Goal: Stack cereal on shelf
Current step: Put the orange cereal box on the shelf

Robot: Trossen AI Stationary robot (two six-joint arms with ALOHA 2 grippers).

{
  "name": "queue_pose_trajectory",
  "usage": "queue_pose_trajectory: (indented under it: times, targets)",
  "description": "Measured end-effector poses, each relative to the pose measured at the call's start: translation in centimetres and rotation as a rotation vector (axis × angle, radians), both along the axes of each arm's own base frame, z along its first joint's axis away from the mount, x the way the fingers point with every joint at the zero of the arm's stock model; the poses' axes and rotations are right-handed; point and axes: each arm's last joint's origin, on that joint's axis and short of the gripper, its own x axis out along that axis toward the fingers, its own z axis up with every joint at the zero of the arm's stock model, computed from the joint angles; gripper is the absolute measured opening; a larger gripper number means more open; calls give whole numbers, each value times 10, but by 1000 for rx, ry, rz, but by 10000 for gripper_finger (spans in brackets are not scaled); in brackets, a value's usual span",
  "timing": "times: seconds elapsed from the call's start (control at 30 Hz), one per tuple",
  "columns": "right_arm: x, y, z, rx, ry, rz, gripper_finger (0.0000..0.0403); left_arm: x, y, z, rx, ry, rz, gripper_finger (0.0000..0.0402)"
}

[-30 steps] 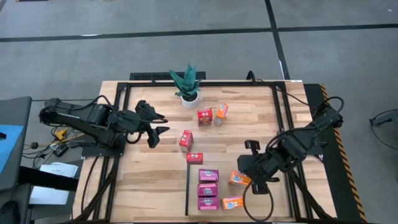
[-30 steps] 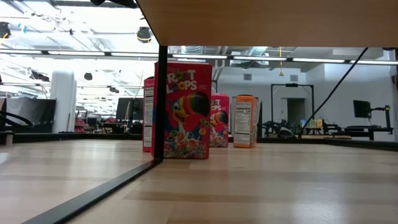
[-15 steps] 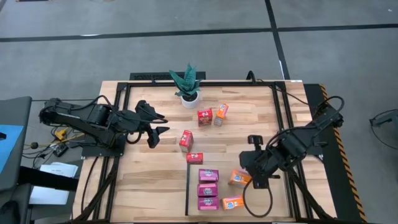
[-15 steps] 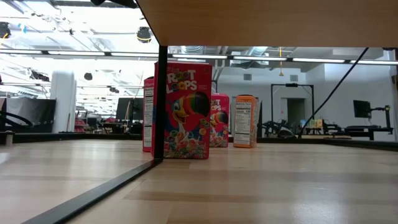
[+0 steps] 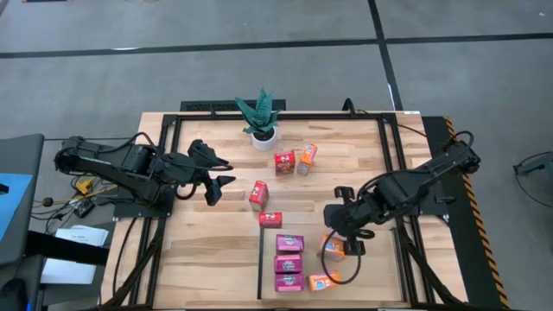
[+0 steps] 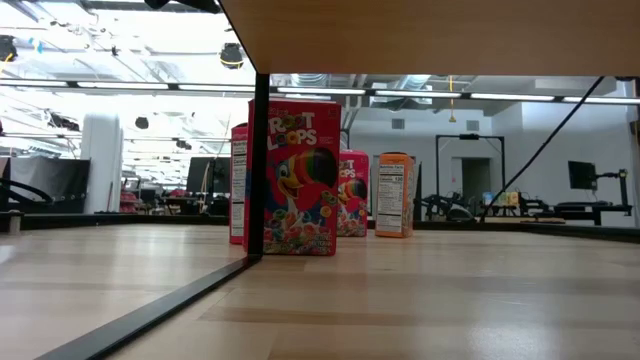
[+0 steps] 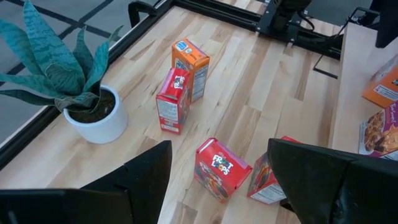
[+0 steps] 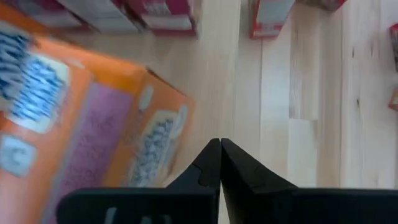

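Three purple cereal boxes (image 5: 289, 263) lie in a row on the shelf (image 5: 380, 285), along its black strip. Two orange boxes lie beside them, one (image 5: 333, 251) farther back and one (image 5: 322, 282) nearer the front. Farther back on the table are three red boxes (image 5: 284, 161) (image 5: 258, 194) (image 5: 270, 219) and an upright orange box (image 5: 308, 154). My right gripper (image 5: 335, 235) is shut and points steeply down, just past the far side of the farther orange box (image 8: 81, 124). My left gripper (image 5: 220, 173) hangs open above the table's left part. My right gripper's shut fingertips (image 8: 211, 163) stand close beside a corner edge of the orange box (image 8: 180, 115), over bare wood. I cannot tell whether they touch it. The box lies flat on the shelf.
A potted green plant (image 5: 262, 121) stands at the far edge. In the low view, a red box (image 6: 300, 175) stands in front with others behind it. Black frame rails (image 5: 389, 155) run around the tabletop. Bare wood lies on the near left.
My right gripper has gone down and a little toward the table's far side, beside the farther orange box, staying shut. The boxes have stayed where they were.
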Motion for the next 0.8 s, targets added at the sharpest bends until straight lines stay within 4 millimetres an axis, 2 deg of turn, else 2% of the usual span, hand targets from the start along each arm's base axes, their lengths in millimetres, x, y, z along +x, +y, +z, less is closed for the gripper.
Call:
queue_pose_trajectory:
  times: [0.27,0.53,0.8]
  targets:
    - [5,7,-14,102,14,77,7,0,0,0,-5,-2,3,255]
    - [9,9,-12,130,-33,79,34,0,0,0,-3,-2,2,255]
    - [12,15,-9,188,-65,120,9,0,0,0,-3,-1,2,255]
